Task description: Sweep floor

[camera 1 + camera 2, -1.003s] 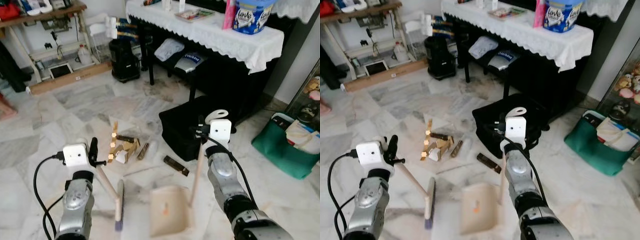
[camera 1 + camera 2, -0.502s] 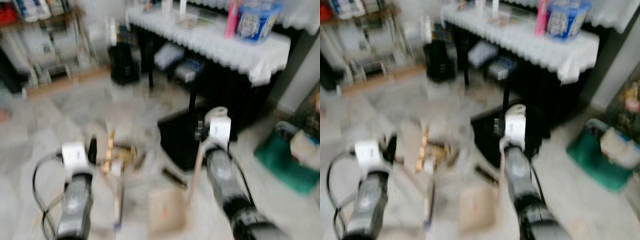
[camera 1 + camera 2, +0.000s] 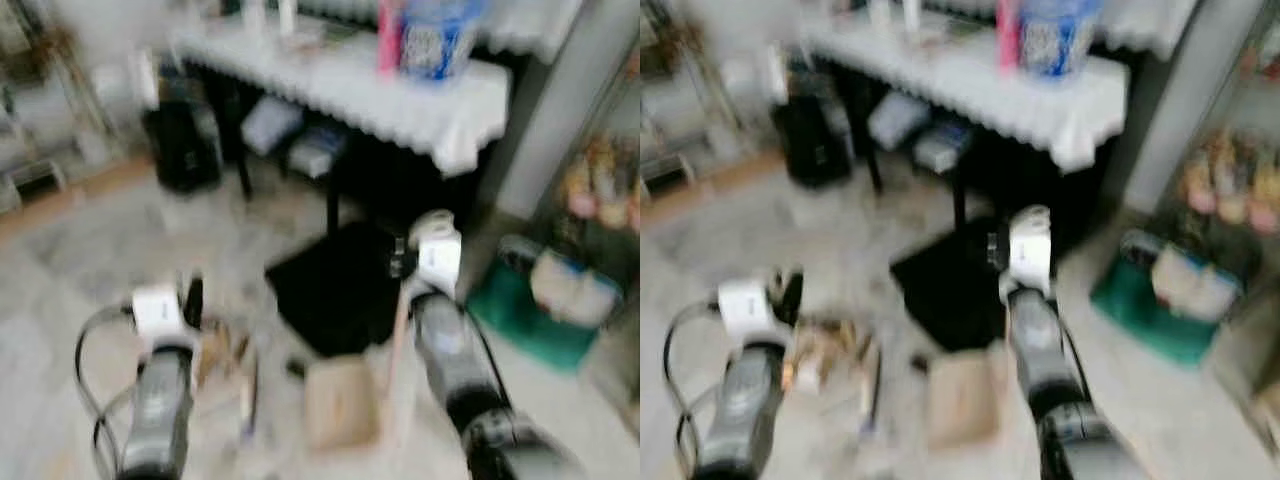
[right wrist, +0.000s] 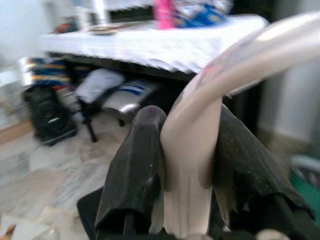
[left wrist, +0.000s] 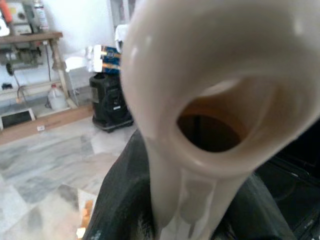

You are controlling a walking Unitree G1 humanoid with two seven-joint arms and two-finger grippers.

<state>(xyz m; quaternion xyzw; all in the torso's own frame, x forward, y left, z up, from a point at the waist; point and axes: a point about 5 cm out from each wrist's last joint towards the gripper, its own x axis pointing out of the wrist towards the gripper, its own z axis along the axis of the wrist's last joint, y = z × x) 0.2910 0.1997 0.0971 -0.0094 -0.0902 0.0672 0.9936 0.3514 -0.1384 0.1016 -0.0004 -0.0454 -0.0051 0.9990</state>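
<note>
Two end effectors clamped: left [image 5: 185, 220] on cream plastic brush handle [image 5: 210, 115], right [image 4: 175, 195] on cream dustpan [image 3: 340, 400] handle; golden debris [image 3: 820, 350] at 10 o'clock, unswept.

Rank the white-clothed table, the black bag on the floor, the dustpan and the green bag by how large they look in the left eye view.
1. white-clothed table
2. black bag
3. green bag
4. dustpan. The view is blurred and the dustpan lies nearer the camera, yet it looks the smallest.
</note>
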